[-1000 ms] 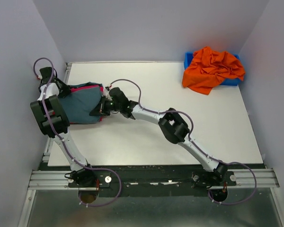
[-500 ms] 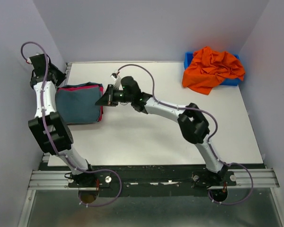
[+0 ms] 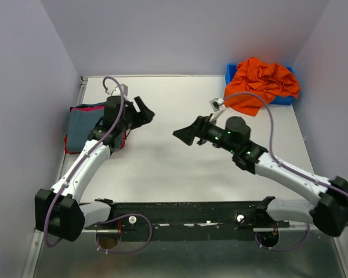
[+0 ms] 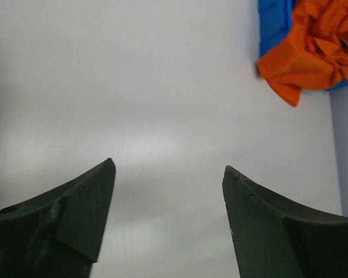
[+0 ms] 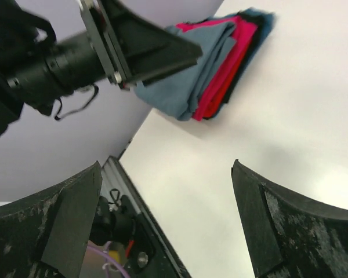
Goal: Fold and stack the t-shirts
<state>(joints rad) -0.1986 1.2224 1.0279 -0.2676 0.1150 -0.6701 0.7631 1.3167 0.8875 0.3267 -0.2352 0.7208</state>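
Note:
A folded slate grey-blue t-shirt lies on a folded magenta-red t-shirt at the table's left edge; the right wrist view shows the grey-blue one over the magenta one. A crumpled orange t-shirt lies heaped over the blue bin at the back right and also shows in the left wrist view as an orange heap. My left gripper hangs open and empty just right of the stack. My right gripper is open and empty over the table's middle, pointing left.
The white table spreads between the stack and the bin. Grey walls close in on the left, back and right. A metal rail with both arm bases runs along the near edge. The blue bin stands against the right wall.
Both grippers have let go of the stack and opened. The left arm swung over it to its right side; the right arm drew back toward the table's middle. The stack stays folded.

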